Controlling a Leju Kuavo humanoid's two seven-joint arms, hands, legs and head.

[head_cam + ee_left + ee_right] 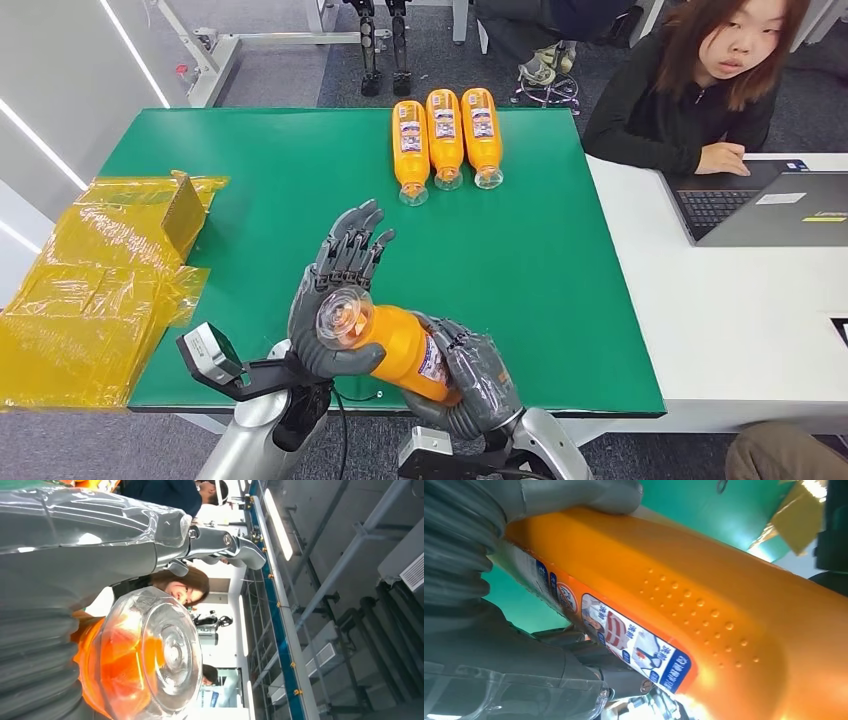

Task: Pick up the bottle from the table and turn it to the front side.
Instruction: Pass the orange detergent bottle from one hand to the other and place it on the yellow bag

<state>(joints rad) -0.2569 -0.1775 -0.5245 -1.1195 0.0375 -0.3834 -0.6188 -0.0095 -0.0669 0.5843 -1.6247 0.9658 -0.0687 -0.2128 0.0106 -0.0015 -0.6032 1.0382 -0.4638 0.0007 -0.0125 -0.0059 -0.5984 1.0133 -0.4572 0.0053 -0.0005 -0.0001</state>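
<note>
Bottle (395, 347) between left robot hand (338, 300) and right robot hand (470, 385)

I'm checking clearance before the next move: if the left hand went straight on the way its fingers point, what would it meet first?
Probably nothing on the green table; the left hand points upward, above the three bottles, though depth is unclear.

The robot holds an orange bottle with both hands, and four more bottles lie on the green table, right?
Not quite: the head view shows three bottles lying on the green table, not four. Both hands, left hand and right hand, do hold the orange bottle.
</note>
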